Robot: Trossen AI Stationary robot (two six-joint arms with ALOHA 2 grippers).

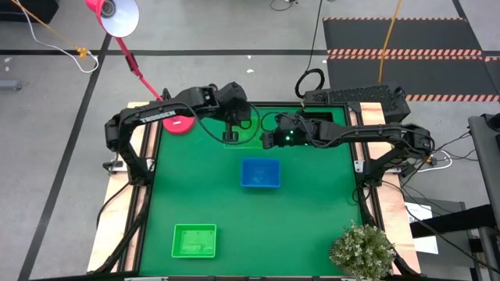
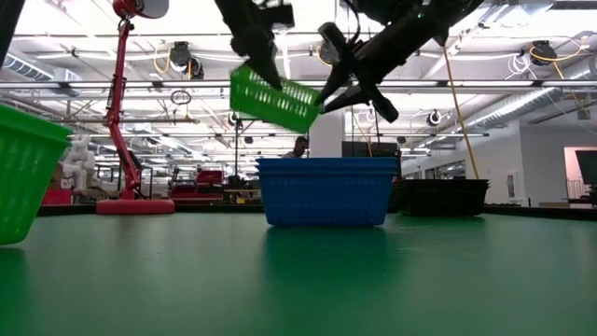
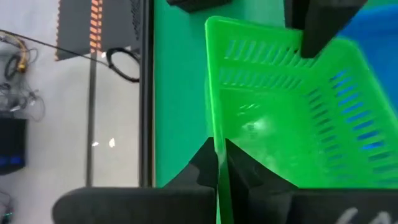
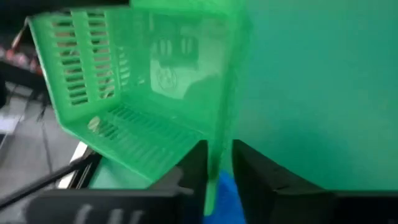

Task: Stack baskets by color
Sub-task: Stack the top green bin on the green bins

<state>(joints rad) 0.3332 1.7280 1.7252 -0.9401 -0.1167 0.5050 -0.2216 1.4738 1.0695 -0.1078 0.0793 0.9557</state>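
Note:
A bright green basket (image 2: 272, 98) hangs tilted in the air over the far middle of the table, its left end higher in the low view. My left gripper (image 3: 221, 169) is shut on one of its walls. My right gripper (image 4: 219, 163) stands at the opposite end, open a little, with one finger on each side of a wall. A blue basket (image 1: 260, 173) rests on its bottom at mid-table. A second green basket (image 1: 194, 240) sits near the left front. A black basket (image 2: 443, 196) stands at the far right. My left gripper pinches one side wall of the green basket at its rim (image 3: 217, 146), one finger inside the basket and one outside. The fingers slant down from above. The basket is lifted clear of the table and tilted. Of my right gripper, I cannot tell whether its fingers (image 4: 198, 163) touch the wall (image 4: 219, 134) between them.
A red lamp base (image 1: 180, 123) stands at the far left of the green mat, its stem leaning out over the floor. A bushy plant (image 1: 361, 250) sits at the near right corner. Bare mat lies between the blue basket and the front edge.

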